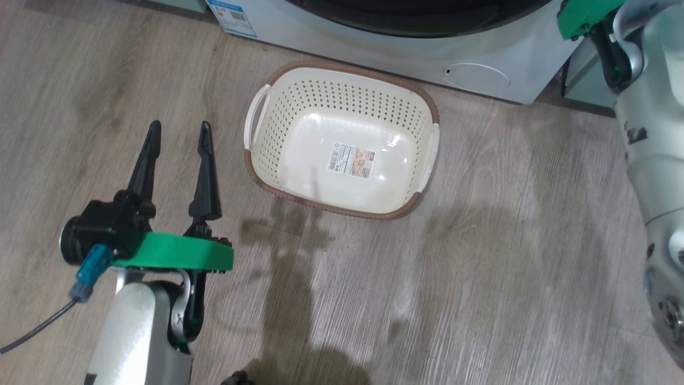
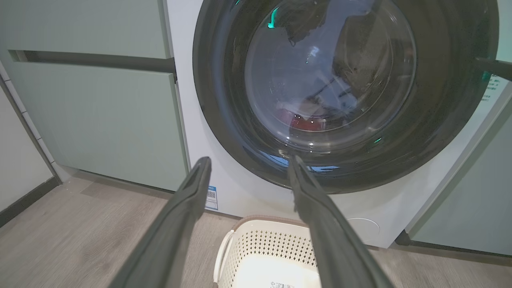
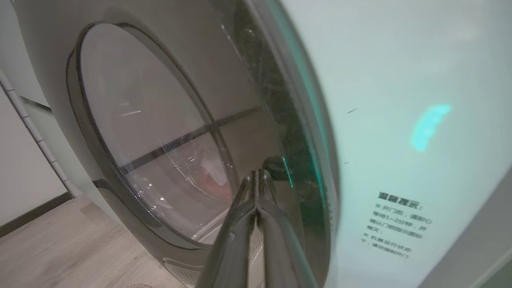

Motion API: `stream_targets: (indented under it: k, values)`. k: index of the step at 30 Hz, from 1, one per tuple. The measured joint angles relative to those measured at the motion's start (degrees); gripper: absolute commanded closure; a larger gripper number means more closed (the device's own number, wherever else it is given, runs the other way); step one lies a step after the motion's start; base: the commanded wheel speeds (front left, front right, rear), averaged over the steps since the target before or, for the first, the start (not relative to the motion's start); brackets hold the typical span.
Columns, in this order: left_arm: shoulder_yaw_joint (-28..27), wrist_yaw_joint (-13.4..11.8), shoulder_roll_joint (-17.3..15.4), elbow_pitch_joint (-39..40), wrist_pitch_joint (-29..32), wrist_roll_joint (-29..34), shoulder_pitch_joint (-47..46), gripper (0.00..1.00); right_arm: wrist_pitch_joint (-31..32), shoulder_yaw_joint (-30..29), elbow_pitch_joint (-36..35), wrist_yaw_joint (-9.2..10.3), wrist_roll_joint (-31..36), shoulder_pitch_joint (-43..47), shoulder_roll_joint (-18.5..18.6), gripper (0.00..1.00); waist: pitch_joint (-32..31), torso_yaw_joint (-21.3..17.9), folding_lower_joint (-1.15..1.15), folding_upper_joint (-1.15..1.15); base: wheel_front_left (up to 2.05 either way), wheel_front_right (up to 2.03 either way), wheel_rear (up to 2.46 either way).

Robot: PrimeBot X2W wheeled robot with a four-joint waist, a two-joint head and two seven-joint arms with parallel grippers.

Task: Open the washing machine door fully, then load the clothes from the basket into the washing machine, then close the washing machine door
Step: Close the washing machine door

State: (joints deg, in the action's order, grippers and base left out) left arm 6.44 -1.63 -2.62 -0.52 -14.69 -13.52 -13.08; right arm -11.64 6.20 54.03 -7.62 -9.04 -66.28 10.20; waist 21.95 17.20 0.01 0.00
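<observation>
Basket (image 1: pixel 342 93) empty, closing seems in hand: right pincer (image 3: pixel 256 174) together at the door (image 2: pixel 332 80), left pincer (image 1: pixel 180 125) apart; next needs a firm push.

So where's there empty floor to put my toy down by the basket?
Best spot: the wide bare floor between the basket and the robot's right arm. The floor nearer the robot is free too. It's narrower between the basket and the open left claw, and tight behind it, against the washing machine.
</observation>
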Motion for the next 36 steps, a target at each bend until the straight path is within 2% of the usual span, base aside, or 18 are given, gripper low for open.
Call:
stream_targets:
  k: [2,12,17,22,23,25,36]
  values:
    - [-0.2,0.1,0.1,-0.1,0.0,0.0,-0.1,0.0,-0.5,-0.2,1.3,-0.45,0.5,-0.8,-0.1,1.0,0.3,0.0,0.0,0.0,0.0,0.0,0.0]
    - [-1.1,1.0,0.3,-1.0,0.0,0.1,-0.4,0.0,-2.3,0.3,4.3,-0.32,0.1,-1.6,-1.5,1.0,-0.1,-0.7,0.0,0.0,0.0,0.0,0.0]
    - [-1.5,1.5,0.3,-1.7,0.0,0.6,-0.3,0.0,-2.8,2.2,0.1,0.12,-3.7,2.2,-3.0,1.0,-1.5,-2.5,0.0,0.0,0.0,0.0,0.0]
    - [-2.0,2.0,0.3,-2.1,0.0,1.7,0.2,0.0,-2.8,3.0,-7.9,0.12,-6.4,12.0,-3.5,0.98,-3.4,-4.8,0.0,0.0,0.0,0.0,0.0]
    - [-2.1,2.0,0.3,-2.2,0.0,1.9,0.5,0.0,-2.8,3.0,-9.4,0.12,-6.7,13.9,-3.5,0.61,-3.8,-5.4,-0.01,0.0,0.0,0.0,0.0]
    - [-2.2,2.0,0.3,-2.3,0.0,2.0,1.0,0.0,-2.8,2.8,-12.6,0.12,-6.7,17.6,-3.7,0.0,-4.6,-6.5,-0.01,0.0,0.0,0.0,0.0]
    - [-1.7,2.0,-1.0,-4.4,0.1,3.5,4.8,0.0,-2.8,-3.4,-23.8,0.12,-5.4,36.2,-5.1,0.0,-10.0,-11.1,-0.01,0.0,0.0,0.0,0.0]
